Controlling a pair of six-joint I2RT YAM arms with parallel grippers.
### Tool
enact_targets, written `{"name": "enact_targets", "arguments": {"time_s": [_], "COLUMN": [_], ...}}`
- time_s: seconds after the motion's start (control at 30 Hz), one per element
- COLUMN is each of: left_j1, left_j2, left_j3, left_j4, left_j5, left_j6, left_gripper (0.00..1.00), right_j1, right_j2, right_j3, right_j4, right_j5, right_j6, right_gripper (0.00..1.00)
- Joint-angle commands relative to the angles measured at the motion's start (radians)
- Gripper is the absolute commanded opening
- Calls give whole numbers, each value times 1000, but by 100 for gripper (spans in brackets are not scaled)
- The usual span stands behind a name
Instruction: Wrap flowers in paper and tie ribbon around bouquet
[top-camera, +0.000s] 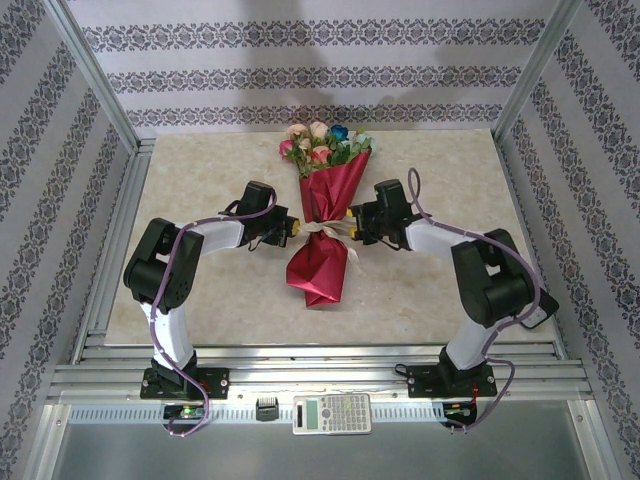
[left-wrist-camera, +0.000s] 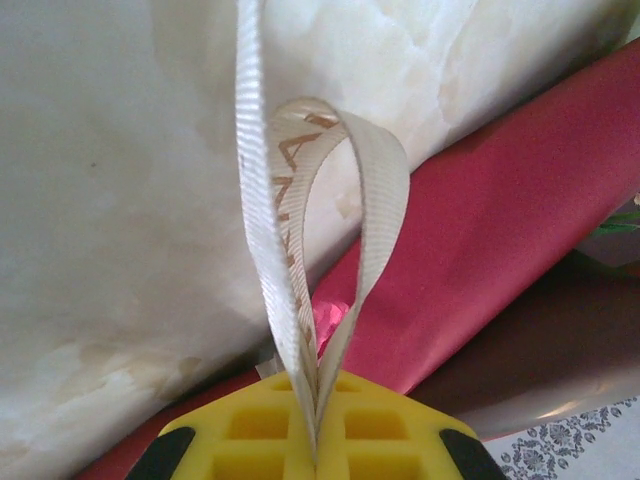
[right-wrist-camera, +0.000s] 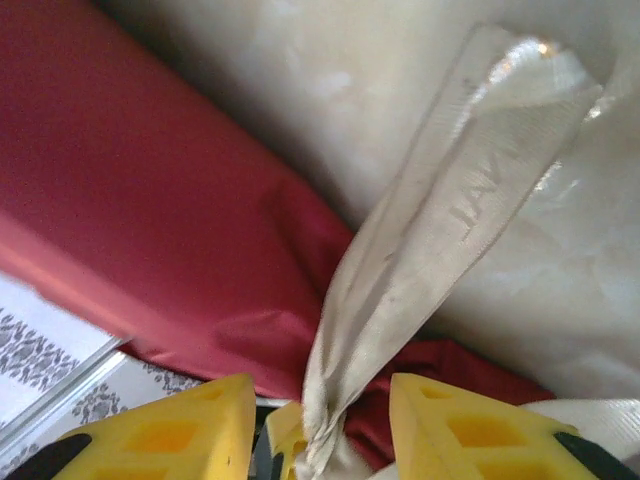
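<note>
The bouquet lies in mid-table, a red paper (top-camera: 322, 262) cone with the pink, peach and blue flowers (top-camera: 322, 144) at its far, wide end. A cream ribbon (top-camera: 323, 231) circles its waist. My left gripper (top-camera: 296, 228) sits just left of the waist. In the left wrist view, that gripper (left-wrist-camera: 318, 402) is shut on a ribbon (left-wrist-camera: 268, 200) loop, with the paper (left-wrist-camera: 480, 230) behind. My right gripper (top-camera: 352, 226) is just right of the waist. It (right-wrist-camera: 322, 405) stands open, its yellow fingers (right-wrist-camera: 190, 428) apart. A twisted ribbon (right-wrist-camera: 450, 200) loop rises between them, unpinched, over the paper (right-wrist-camera: 150, 220).
The bouquet rests on a beige marble-look table (top-camera: 200, 280) boxed in by aluminium posts and patterned walls. A calculator (top-camera: 331, 412) lies on the front rail between the arm bases. Bare table spreads to both sides of the bouquet.
</note>
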Motion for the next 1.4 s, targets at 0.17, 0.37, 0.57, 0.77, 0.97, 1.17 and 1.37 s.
{"name": "enact_targets", "arguments": {"time_s": [0.17, 0.37, 0.57, 0.77, 0.97, 1.17, 1.37], "left_j1": [-11, -10, -9, -4, -1, 0, 2], "left_j2": [2, 4, 3, -6, -17, -14, -9], "left_j3": [14, 22, 23, 2, -33, -32, -28], "left_j4": [4, 1, 0, 5, 23, 23, 27], "left_j5": [12, 15, 14, 13, 13, 7, 12], "left_j6": [8, 11, 9, 7, -5, -12, -14], "left_gripper": [0, 0, 0, 0, 0, 0, 0], "right_j1": [-2, -1, -10, -76, -146, -171, -176], "right_j2": [82, 136, 135, 70, 31, 28, 37], "right_j3": [63, 104, 96, 43, -12, -21, -9], "right_j4": [25, 44, 44, 10, 10, 14, 17], "right_j5": [24, 35, 57, 103, 116, 116, 106], "right_j6": [38, 50, 61, 14, -7, -11, -16], "right_gripper": [39, 29, 0, 0, 0, 0, 0]}}
